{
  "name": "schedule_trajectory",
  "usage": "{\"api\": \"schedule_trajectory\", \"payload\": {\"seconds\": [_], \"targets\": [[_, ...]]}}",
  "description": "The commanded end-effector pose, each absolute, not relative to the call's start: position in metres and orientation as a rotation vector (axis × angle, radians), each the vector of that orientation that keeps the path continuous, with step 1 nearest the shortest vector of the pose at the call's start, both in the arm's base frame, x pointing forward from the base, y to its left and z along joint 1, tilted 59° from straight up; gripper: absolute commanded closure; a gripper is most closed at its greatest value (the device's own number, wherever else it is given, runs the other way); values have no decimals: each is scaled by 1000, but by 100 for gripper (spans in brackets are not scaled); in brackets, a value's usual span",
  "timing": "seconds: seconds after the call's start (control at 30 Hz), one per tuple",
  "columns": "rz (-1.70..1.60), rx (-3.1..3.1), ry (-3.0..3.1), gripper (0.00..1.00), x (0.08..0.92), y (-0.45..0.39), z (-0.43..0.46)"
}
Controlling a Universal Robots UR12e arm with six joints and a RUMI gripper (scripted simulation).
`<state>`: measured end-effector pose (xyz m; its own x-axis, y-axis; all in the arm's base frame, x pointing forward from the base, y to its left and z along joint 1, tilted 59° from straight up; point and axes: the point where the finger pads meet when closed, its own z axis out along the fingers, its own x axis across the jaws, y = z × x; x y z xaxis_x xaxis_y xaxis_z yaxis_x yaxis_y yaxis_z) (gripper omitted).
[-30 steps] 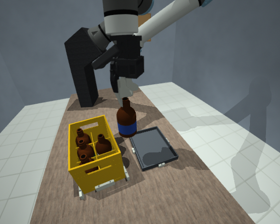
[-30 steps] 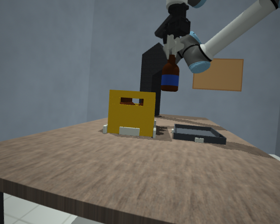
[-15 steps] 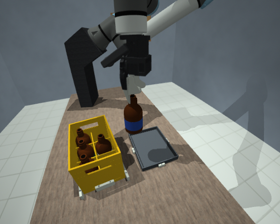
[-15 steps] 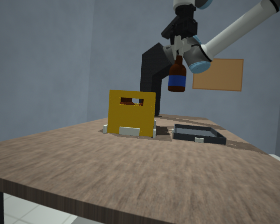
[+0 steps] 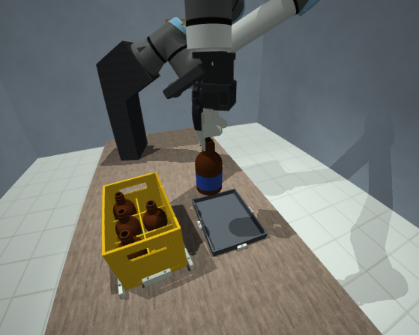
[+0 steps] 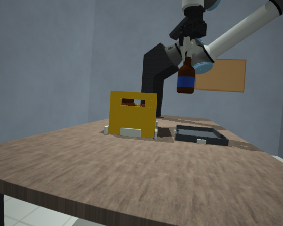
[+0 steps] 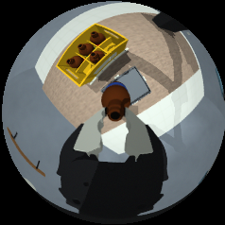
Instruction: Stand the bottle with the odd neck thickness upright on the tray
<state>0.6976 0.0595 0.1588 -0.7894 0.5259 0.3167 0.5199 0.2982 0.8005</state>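
Note:
My gripper is shut on the neck of a brown bottle with a blue label. The bottle hangs upright in the air, above the level of the tray and near the tray's far left part. The dark tray holds nothing. The yellow crate holds several brown bottles, one of them the right-hand bottle in its own compartment. From these views I cannot tell whose neck differs in thickness.
The crate stands left of the tray, with a gap between them. Small white blocks sit against the crate's base, and others against the tray. The crate's walls rise well above the tray's low rim.

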Motion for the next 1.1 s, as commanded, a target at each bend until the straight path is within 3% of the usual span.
{"api": "schedule_trajectory", "payload": {"seconds": [0.0,1.07], "targets": [[1556,1019,2526,100,691,70,170],[1556,1019,2526,100,673,96,200]]}}
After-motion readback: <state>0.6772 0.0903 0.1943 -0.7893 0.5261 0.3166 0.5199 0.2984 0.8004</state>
